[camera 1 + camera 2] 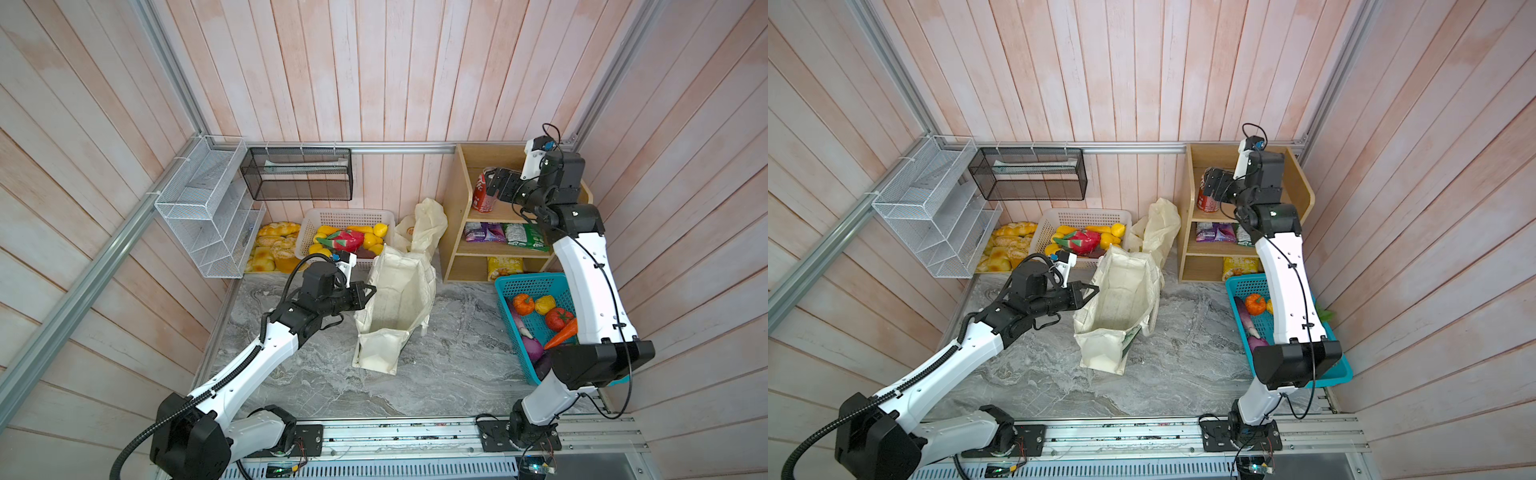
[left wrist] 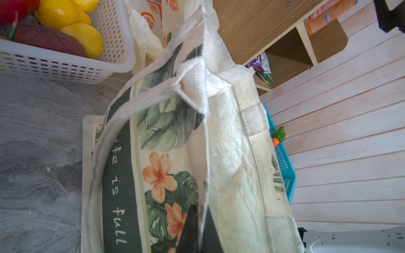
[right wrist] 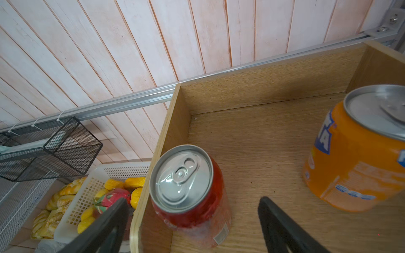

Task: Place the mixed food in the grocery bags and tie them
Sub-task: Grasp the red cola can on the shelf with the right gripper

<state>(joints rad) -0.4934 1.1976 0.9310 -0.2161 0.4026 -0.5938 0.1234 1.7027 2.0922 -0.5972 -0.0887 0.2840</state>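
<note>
A red soda can (image 3: 188, 192) stands at the left edge of the wooden shelf's top level (image 1: 482, 195). My right gripper (image 3: 194, 201) is open, its fingers wide on either side of the can with gaps to it (image 1: 496, 183). The cream cloth tote (image 1: 395, 307) stands open-mouthed on the marble floor. My left gripper (image 2: 202, 216) is shut on its near rim (image 1: 370, 291). The plastic bag printed with oranges (image 1: 424, 228) slumps behind the tote. A purple snack packet (image 1: 484, 232) lies on the middle shelf. A carrot (image 1: 563, 334) lies in the teal basket (image 1: 532, 286).
An orange soda can (image 3: 359, 157) shares the top shelf. A green snack packet (image 1: 525, 237) lies beside the purple one. A white basket (image 1: 345, 216) of toy fruit and bread rolls (image 1: 270, 249) sit at the back left. Wire racks (image 1: 208, 208) hang on the wall.
</note>
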